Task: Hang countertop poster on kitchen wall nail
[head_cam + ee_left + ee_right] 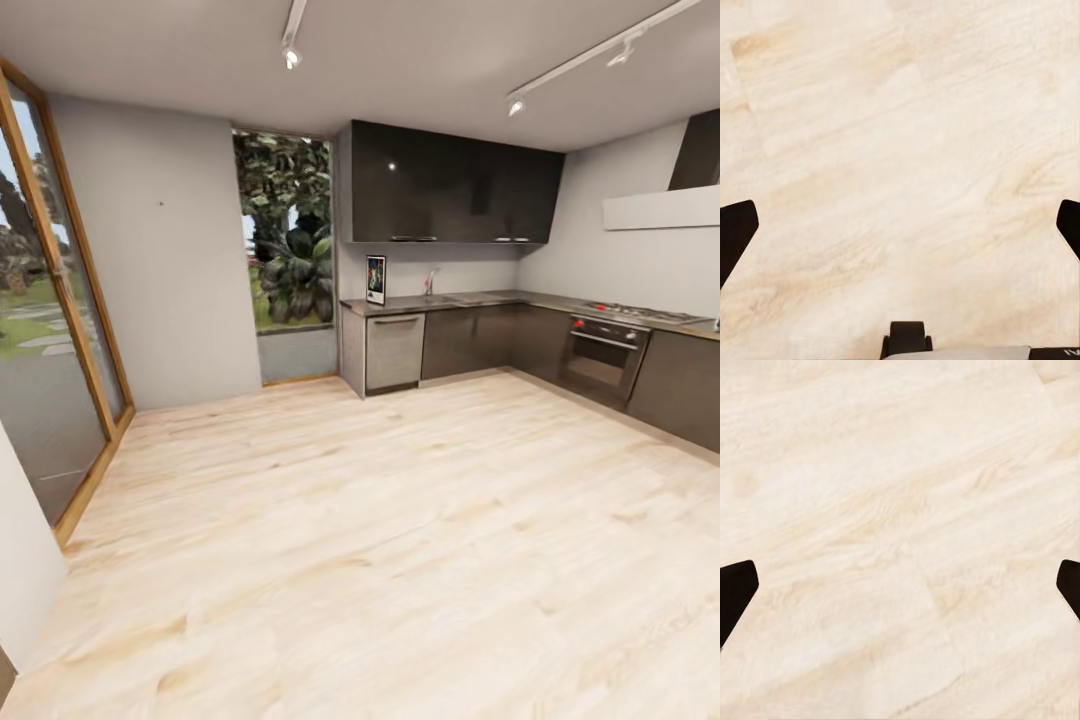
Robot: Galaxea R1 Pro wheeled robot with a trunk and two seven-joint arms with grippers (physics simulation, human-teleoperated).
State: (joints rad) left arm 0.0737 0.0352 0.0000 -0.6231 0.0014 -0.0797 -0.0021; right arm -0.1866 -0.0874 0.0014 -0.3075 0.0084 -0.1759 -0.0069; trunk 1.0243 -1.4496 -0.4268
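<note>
The poster (pixel 376 279) stands upright at the left end of the grey kitchen countertop (pixel 500 299), leaning against the wall, far across the room in the head view. A tiny dark wall nail (pixel 161 204) dots the plain light-grey wall left of the window. My left gripper (pixel 900 225) is open, its dark fingertips (pixel 735 229) spread wide over bare wooden floor. My right gripper (pixel 900 589) is open too, its fingertips (pixel 735 589) far apart above the floor, with nothing between them.
Light wooden floor (pixel 360 540) stretches from me to the kitchen. A tall glass door (pixel 50 330) stands on the left and a window with plants (pixel 290 250) by the counter. Dark cabinets, a dishwasher (pixel 394 351), an oven (pixel 603 358) and a hob line the L-shaped counter.
</note>
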